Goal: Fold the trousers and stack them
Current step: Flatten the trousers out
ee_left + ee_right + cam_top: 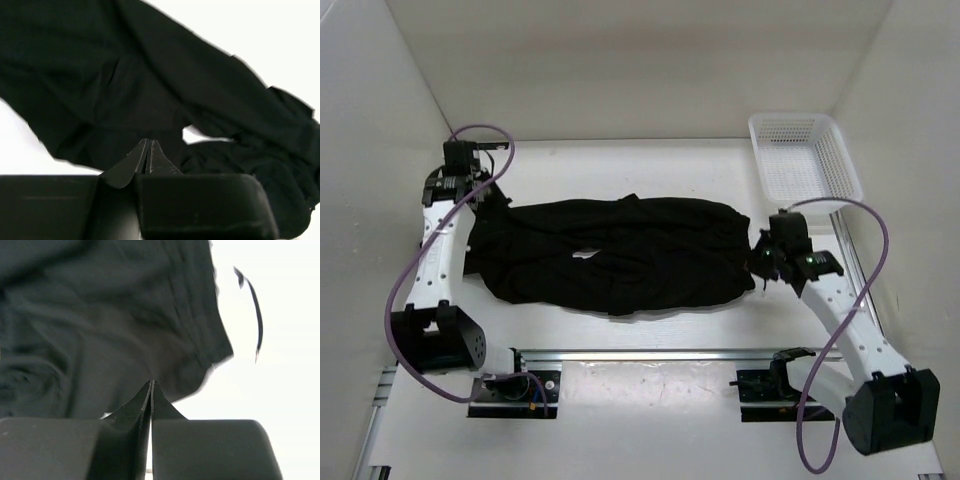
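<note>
1. Trousers (620,262), black and wrinkled, lie spread across the middle of the white table (650,165). In the top view their length runs left to right between your two arms.
2. You can see a small patch of table through a gap in the cloth, a little left of the heap's middle.
3. Your left gripper (492,197) sits at the far left corner of the trousers. Its arm reaches up along the left side of the table.
4. From the left wrist camera, the left gripper (147,149) has its fingertips pressed together to a point, with no gap between them. The black fabric (150,75) lies directly beyond the tips. The gripper is clenched, but you cannot tell whether a fold of cloth is pinched in it.
5. Your right gripper (761,262) sits at the right end of the trousers, right against the edge of the cloth.
6. From the right wrist camera, the right gripper (151,390) is closed tight. Its tips meet at the lower edge of the fabric (100,315), and a hemmed corner hangs just to their right. You cannot tell whether any cloth is caught between the fingers.
7. A thin black strand (256,310) lies curved on the bare table to the right of that hem, apart from it.
8. A white mesh basket (790,122) stands at the far right corner of the table. It is apart from the trousers and beyond your right arm's wrist.
</note>
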You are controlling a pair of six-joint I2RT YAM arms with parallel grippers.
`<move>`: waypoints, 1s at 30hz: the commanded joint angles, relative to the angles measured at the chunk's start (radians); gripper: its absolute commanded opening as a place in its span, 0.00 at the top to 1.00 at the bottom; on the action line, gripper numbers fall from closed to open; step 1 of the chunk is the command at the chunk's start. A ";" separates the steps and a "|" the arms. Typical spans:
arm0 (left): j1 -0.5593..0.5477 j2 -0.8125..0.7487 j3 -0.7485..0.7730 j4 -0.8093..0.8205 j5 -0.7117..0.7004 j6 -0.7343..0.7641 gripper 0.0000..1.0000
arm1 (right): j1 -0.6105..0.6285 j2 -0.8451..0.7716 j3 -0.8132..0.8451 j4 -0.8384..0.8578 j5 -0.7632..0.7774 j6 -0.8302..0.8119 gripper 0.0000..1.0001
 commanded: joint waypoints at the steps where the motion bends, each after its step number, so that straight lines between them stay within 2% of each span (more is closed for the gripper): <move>1: 0.006 -0.021 -0.123 0.051 0.006 -0.014 0.85 | 0.000 -0.072 -0.099 -0.036 -0.063 0.048 0.96; 2: 0.006 -0.021 -0.172 0.051 0.006 -0.038 0.81 | 0.000 -0.096 -0.142 -0.047 -0.085 0.072 0.85; 3: 0.006 -0.047 -0.200 0.051 0.015 -0.049 0.71 | 0.000 -0.107 -0.161 -0.038 -0.115 0.085 0.53; 5: 0.006 -0.072 -0.300 0.074 0.060 -0.080 0.50 | -0.009 -0.129 -0.210 -0.024 -0.196 0.121 0.25; 6: 0.018 -0.084 -0.335 0.084 0.072 -0.092 0.44 | -0.009 -0.129 -0.227 0.002 -0.217 0.158 0.13; 7: 0.030 -0.104 -0.368 0.094 0.084 -0.092 0.27 | -0.021 -0.138 -0.245 0.022 -0.232 0.174 0.11; 11: 0.171 -0.124 -0.494 0.140 0.190 -0.107 0.25 | -0.092 -0.100 -0.326 0.119 -0.304 0.195 0.11; 16: 0.196 -0.092 -0.534 0.200 0.244 -0.107 0.20 | -0.199 -0.013 -0.337 0.243 -0.373 0.166 0.19; 22: 0.303 0.018 -0.620 0.300 0.360 -0.117 0.18 | -0.209 0.216 -0.296 0.389 -0.410 0.166 0.36; 24: 0.303 0.052 -0.620 0.326 0.361 -0.117 0.20 | -0.209 0.262 -0.296 0.446 -0.419 0.166 0.47; 26: 0.303 0.072 -0.620 0.335 0.371 -0.117 0.33 | -0.209 0.305 -0.276 0.446 -0.419 0.166 0.58; 27: 0.303 0.081 -0.620 0.335 0.383 -0.126 0.56 | -0.209 0.296 -0.276 0.435 -0.400 0.166 0.77; 28: 0.303 0.081 -0.611 0.335 0.374 -0.126 0.76 | -0.209 0.284 -0.241 0.420 -0.381 0.166 0.86; 29: 0.303 0.081 -0.594 0.335 0.374 -0.126 0.90 | -0.209 0.269 -0.218 0.398 -0.358 0.155 0.95; 30: 0.312 0.081 -0.580 0.335 0.374 -0.126 0.90 | -0.218 0.230 -0.190 0.339 -0.316 0.136 1.00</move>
